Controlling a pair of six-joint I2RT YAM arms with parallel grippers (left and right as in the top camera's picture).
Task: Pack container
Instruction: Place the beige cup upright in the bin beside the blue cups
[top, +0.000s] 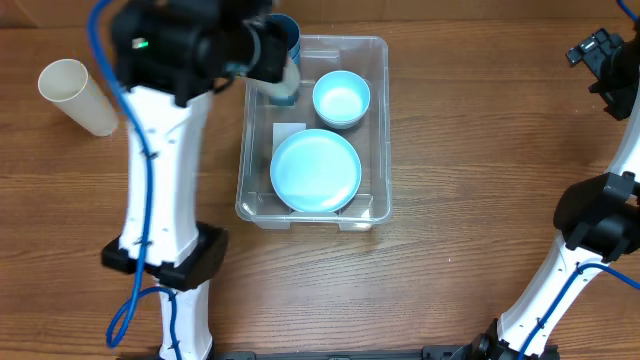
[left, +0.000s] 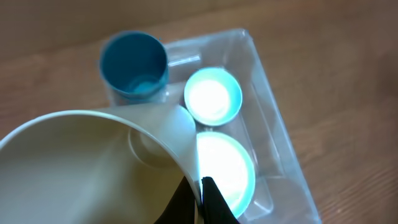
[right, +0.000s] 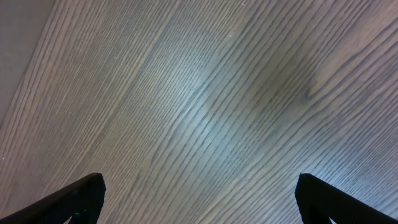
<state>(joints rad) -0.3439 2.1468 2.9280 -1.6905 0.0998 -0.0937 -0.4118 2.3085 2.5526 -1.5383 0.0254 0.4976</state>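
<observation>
The clear container (top: 377, 75) stands mid-table. In it are a light blue plate (top: 316, 170), a light blue bowl (top: 341, 98) and a dark blue cup (top: 287, 33) upright in its far left corner. My left gripper (top: 272, 62) is over the container's left side, shut on the rim of a cream cup (top: 284, 90). In the left wrist view the jaws (left: 202, 199) pinch the cream cup's wall (left: 93, 168) above the plate (left: 227, 165), with the bowl (left: 213, 94), blue cup (left: 134, 67) and container (left: 280, 137) below. My right gripper (top: 598, 52) is open and empty at the far right.
A second cream cup (top: 77, 95) stands upright on the wooden table at the far left. The right wrist view shows only bare wood between the open fingers (right: 199, 199).
</observation>
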